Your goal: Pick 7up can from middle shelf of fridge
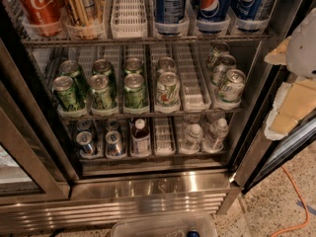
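Observation:
The fridge (148, 191) stands open in front of me, steel with wire racks. Its middle shelf (148, 114) holds white lane trays of cans. A pale silver-white 7up can (168, 89) with green lettering stands at the front of the fourth lane, with another behind it. Similar pale cans (230, 85) fill the far right lane. Darker all-green cans (101, 91) fill the three left lanes. My gripper (294, 83), white and tan, hangs at the right edge, outside the fridge by the door frame, level with the middle shelf and well right of the 7up can.
The top rack holds red cola cans (39, 4) and blue Pepsi cans (212, 4). The bottom rack holds small cans and bottles (140, 137). An empty lane (190, 83) lies right of the 7up can. A clear plastic bin (163, 226) and an orange cable (291, 201) are on the floor.

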You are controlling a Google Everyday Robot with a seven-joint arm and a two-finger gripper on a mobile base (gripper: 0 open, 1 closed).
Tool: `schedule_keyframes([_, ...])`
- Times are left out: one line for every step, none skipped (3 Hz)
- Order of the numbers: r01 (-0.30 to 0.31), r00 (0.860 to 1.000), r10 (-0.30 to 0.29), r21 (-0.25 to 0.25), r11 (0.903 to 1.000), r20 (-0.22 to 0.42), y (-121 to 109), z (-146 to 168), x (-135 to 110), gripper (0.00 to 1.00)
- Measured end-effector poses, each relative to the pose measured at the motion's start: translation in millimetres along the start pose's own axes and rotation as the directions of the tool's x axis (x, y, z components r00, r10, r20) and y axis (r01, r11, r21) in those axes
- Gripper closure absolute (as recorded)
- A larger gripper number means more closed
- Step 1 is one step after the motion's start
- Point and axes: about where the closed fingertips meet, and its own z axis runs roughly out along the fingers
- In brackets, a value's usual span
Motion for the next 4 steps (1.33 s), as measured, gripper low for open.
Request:
schedule_keyframes([-0.055,0.996,0.056,-0.011,0.9984,0.066,16.0,22.0,3.2,0.0])
schedule_keyframes([-0.155,0.978,0.154,-0.006,0.9879,0.141,34.3,58.7,4.1,0.0])
schedule_keyframes([-0.193,0.967,0.184,0.034,0.9807,0.174,44.8,97.0,-4.3,0.0])
schedule_keyframes([-0.252,0.944,0.242,0.015,0.9675,0.226,30.7,127.3,-4.2,0.0])
